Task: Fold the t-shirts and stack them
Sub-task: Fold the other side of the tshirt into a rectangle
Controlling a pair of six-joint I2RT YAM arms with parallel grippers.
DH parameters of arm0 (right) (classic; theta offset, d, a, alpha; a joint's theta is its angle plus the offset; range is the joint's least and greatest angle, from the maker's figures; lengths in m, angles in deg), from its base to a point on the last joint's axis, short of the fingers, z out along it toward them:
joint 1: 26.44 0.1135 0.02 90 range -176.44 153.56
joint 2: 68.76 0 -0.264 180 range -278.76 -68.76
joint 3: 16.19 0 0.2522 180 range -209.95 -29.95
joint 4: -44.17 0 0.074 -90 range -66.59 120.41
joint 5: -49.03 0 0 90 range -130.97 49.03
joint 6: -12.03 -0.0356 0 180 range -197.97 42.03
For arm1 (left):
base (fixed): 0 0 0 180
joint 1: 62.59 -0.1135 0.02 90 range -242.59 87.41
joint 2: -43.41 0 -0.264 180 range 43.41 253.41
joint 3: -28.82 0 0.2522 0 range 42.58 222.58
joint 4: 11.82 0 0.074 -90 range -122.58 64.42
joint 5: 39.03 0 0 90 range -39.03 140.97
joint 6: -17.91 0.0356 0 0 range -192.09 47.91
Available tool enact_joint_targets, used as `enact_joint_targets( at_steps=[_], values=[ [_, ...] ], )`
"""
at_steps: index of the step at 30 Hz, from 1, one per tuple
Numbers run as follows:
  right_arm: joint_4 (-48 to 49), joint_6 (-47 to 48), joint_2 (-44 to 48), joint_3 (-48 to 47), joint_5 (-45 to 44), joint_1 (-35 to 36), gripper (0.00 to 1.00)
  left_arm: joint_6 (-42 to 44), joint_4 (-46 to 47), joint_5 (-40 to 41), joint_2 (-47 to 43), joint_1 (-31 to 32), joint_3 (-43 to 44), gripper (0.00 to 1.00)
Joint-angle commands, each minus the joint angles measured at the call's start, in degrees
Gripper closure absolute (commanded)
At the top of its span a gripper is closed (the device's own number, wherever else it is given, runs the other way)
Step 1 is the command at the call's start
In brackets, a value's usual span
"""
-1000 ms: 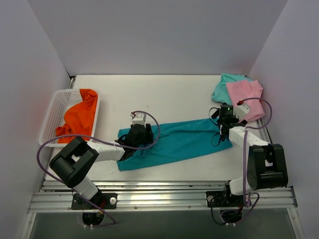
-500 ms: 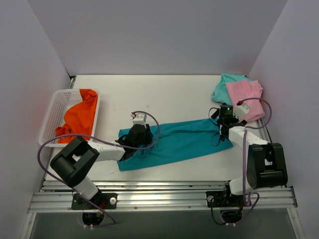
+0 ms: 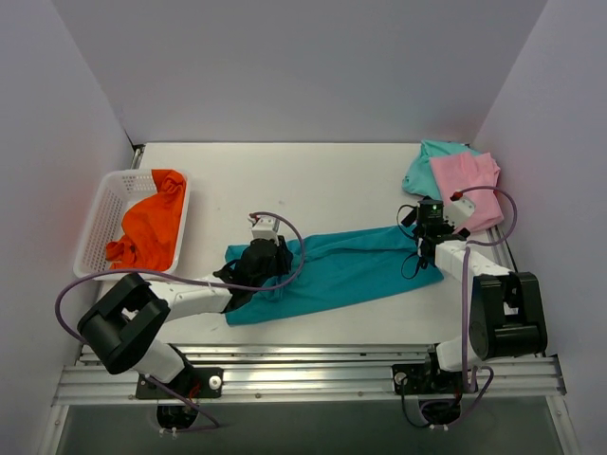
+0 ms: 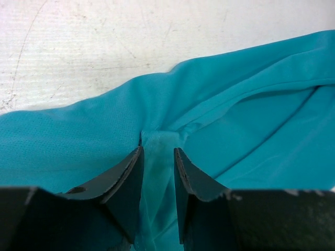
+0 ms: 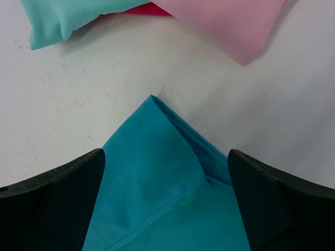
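We note a scuffed white tabletop (image 3: 322, 180) boxed in by plain grey walls (image 3: 285, 66). The teal t-shirt (image 3: 351, 270) lies stretched across the near middle. The left gripper (image 4: 157, 167) stands part open over a fold of it; the right gripper (image 5: 165, 154) gapes wide astride its corner.

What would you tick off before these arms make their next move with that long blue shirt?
1. Left hand has hold of cloth: not ok; its fingers stand apart over a ridge of the teal shirt.
2. Right hand has hold of cloth: not ok; it stands wide open over the shirt's corner.
3. Teal shirt lying flat: not ok; it is a rumpled strip.
4. That corner apart from the pink shirt and mint-green shirt: ok.
5. Orange shirt out of the way: ok; it sits in the basket.
6. How many layers lie under the left hand: cannot tell.
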Motion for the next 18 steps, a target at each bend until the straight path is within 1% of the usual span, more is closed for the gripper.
enact_joint_targets(
  at_steps=[1, 6, 9, 10, 12, 13, 14, 15, 16, 17, 18],
  values=[
    [0.78, 0.39, 0.21, -0.07, -1.06, -0.12, 0.01, 0.96, -1.6, 1.69, -3.26, 1.37, 1.1, 0.62],
    [0.96, 0.48, 0.21, 0.19, -0.97, -0.21, 0.01, 0.79, -1.25, 2.83, -2.04, 1.63, 1.01, 0.63],
    [1.05, 0.39, 0.38, 0.37, -0.97, -0.21, 0.01, 0.87, 0.24, 3.88, -2.73, 1.98, -0.56, 0.63],
    [1.05, 0.39, 0.47, 0.54, -0.97, -0.21, 0.01, 1.13, 0.51, 4.67, -4.57, 2.16, -0.92, 0.63],
    [1.14, 0.48, 0.47, 0.55, -0.88, -0.21, 0.01, 2.09, -1.68, 9.93, -8.08, 3.3, -1.54, 0.62],
    [1.14, 0.48, 0.56, 0.63, -0.79, -0.21, 0.01, 2.63, -2.73, 12.91, -12.54, 3.91, -2.06, 0.61],
    [1.31, 0.48, 0.38, 0.63, -0.79, -0.12, 0.01, 3.15, -5.96, 16.51, -14.85, 4.79, -2.15, 0.6],
    [1.31, 0.39, 0.3, 0.63, -0.71, -0.12, 0.01, 4.2, -6.86, 22.03, -17.3, 6.02, -2.33, 0.56],
    [1.4, 0.48, 0.21, 0.55, -0.62, -0.21, 0.01, 4.56, -7.66, 22.43, -20.98, 5.94, -3.11, 0.54],
    [1.49, 0.48, 0.03, 0.46, -0.53, -0.21, 0.01, 4.65, -7.49, 21.91, -22.06, 5.59, -3.47, 0.53],
    [1.58, 0.48, 0.03, 0.46, -0.62, -0.12, 0.01, 4.48, -7.23, 19.12, -22.51, 4.46, -3.73, 0.52]
  ],
)
